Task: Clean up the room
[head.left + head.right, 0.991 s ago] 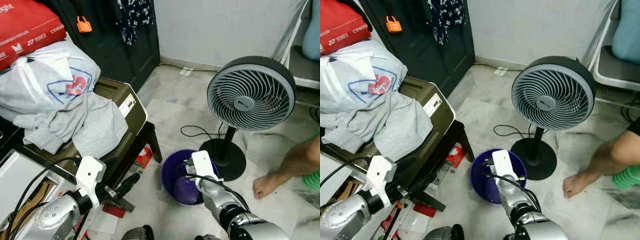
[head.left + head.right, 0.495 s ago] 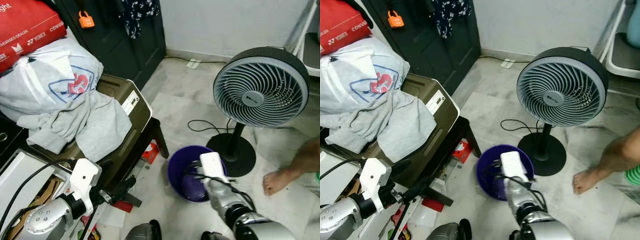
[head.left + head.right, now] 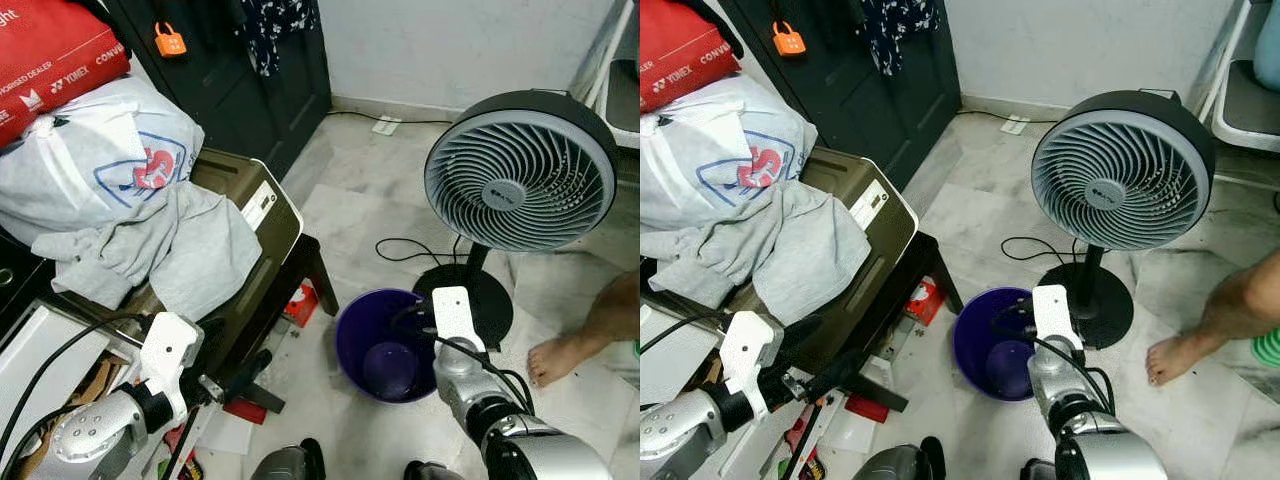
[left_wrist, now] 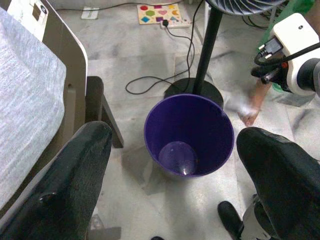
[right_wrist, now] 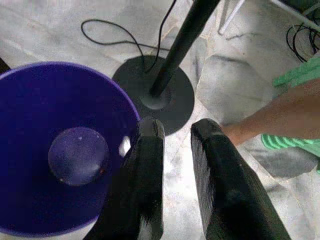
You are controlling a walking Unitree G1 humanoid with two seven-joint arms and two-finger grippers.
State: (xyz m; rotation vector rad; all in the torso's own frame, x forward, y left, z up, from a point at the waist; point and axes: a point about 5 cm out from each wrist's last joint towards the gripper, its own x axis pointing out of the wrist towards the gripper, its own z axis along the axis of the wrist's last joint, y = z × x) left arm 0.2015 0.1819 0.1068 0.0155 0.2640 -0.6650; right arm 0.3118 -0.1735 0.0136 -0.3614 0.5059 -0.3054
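Note:
A purple bucket (image 3: 372, 330) stands upright on the marble floor, between a dark stool and a fan. It holds nothing but a few specks on its bottom (image 5: 77, 155). My right gripper (image 5: 177, 127) hangs at the bucket's rim on the fan side. Its two black fingers are nearly together, with bare floor showing in the narrow gap; one finger (image 5: 149, 150) overlaps the rim. My left gripper (image 3: 250, 368) is low beside the stool, wide open with nothing in it and pointing toward the bucket (image 4: 190, 125).
A standing fan (image 3: 520, 170) with a black round base (image 3: 490, 300) and a loose cable stands just behind the bucket. A person's bare foot (image 3: 560, 355) rests on the floor to the right. The stool (image 3: 290, 275) carries a brown case, a grey garment (image 3: 170, 250) and a white bag (image 3: 90, 150).
My right gripper has moved from over the bucket's middle to its rim on the fan side. The bucket and the left arm have stayed in place.

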